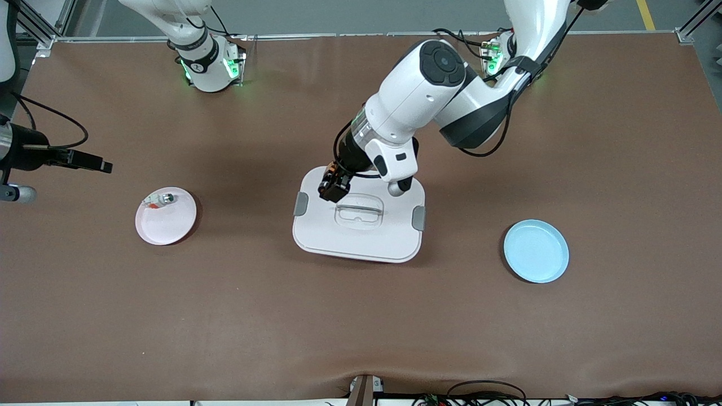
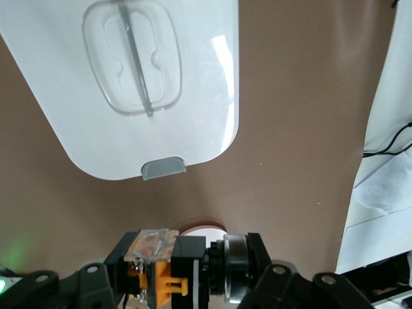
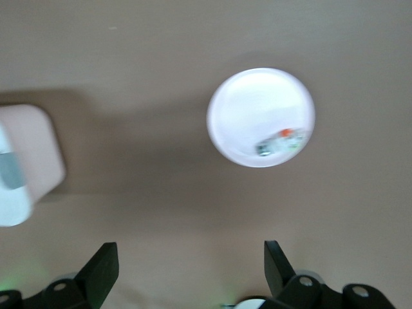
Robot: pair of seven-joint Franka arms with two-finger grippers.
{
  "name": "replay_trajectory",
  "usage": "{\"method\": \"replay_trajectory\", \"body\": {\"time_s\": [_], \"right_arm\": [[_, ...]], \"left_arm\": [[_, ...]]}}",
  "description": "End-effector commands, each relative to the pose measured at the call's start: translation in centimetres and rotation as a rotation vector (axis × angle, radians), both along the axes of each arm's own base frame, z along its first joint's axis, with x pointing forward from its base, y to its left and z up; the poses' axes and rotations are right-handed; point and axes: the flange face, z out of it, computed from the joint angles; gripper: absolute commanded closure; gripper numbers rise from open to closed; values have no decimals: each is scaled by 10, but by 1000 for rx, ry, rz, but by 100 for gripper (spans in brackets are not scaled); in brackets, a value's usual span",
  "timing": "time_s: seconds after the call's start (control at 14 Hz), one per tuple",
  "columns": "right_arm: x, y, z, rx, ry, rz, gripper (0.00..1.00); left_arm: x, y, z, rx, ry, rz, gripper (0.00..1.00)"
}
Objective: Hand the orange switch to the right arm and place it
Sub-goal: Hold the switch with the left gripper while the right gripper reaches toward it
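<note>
The left arm's black two-finger gripper (image 1: 334, 188) hangs over the corner of a white rounded-rectangular lidded container (image 1: 361, 239), and it is clenched on the small orange switch (image 2: 168, 273), a stubby part with a black body, an orange band and a clear-topped end. In the left wrist view the switch lies crosswise between the fingers, its silvery ring near one finger and its orange part near the other. The container sits in the middle of the brown worktop (image 1: 282, 316); its lid has a clear recessed handle (image 1: 359, 213) at the centre and grey clips (image 1: 300, 203) at two facing ends. The right arm's black gripper (image 3: 187, 267) is up over bare worktop toward the right arm's end of the table, jaws spread wide and holding nothing; in the front view it reaches in from the edge, where its black fingers show. Beneath it, toward the right arm's end, lies a round pale pink plate (image 1: 169, 225) carrying a small silvery-white part with green and red bits (image 1: 159, 199) near the rim farther from the front camera. A round light blue plate (image 1: 536, 251) lies toward the left arm's end, well apart from the container.
</note>
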Motion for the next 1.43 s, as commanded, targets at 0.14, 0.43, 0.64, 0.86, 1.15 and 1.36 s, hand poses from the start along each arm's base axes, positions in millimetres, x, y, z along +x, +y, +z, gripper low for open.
{"method": "replay_trajectory", "body": {"time_s": [0.14, 0.43, 0.64, 0.86, 1.15, 1.36], "right_arm": [[2, 66, -1, 244, -89, 51, 0], [0, 104, -16, 436, -141, 56, 0], [-20, 113, -45, 591, -201, 75, 0], [-28, 130, -55, 624, -222, 98, 0], [-32, 183, -57, 676, -275, 77, 0], [-34, 217, -55, 688, -295, 79, 0]], "left_arm": [[-11, -26, -7, -52, 79, 64, 96], [-19, -34, -7, -56, 105, 86, 95], [-19, -34, -7, -57, 109, 93, 95], [-19, -34, -7, -57, 110, 94, 95], [-17, -33, -10, -57, 118, 108, 95], [-10, -32, -16, -64, 149, 154, 95]]}}
